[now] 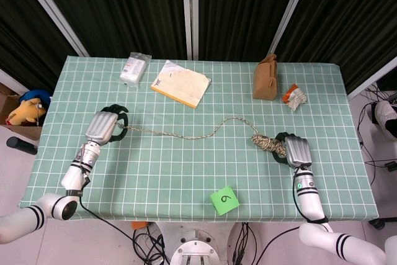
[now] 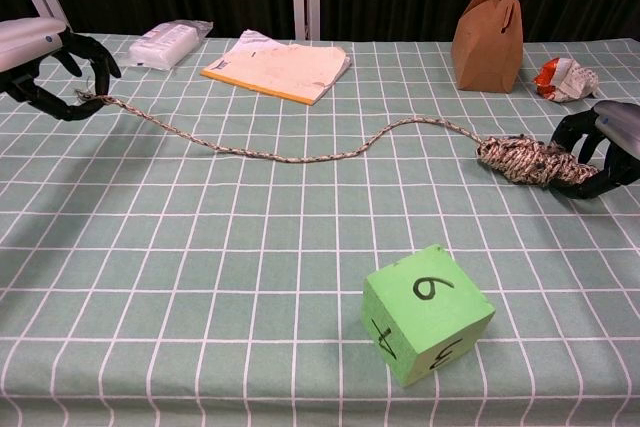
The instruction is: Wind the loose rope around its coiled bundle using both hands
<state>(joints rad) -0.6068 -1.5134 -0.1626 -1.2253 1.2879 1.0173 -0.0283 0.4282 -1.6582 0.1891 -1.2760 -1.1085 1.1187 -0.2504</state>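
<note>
Left hand (image 2: 45, 62) pinches loose rope (image 2: 300, 155) end; right hand (image 2: 605, 147) grips coiled bundle (image 2: 525, 162) on table (image 2: 200, 267).

Clutter on the checked desk (image 1: 186, 172)
A green cube (image 2: 427, 314) sat at the front; a white packet (image 1: 134, 69), paper pad (image 1: 180, 83), brown bag (image 1: 265, 77) and crumpled wrapper (image 1: 295, 97) lined the back.

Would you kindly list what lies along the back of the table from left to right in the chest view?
White plastic packet → yellow-edged paper pad → brown paper bag → crumpled orange-and-white wrapper.
</note>
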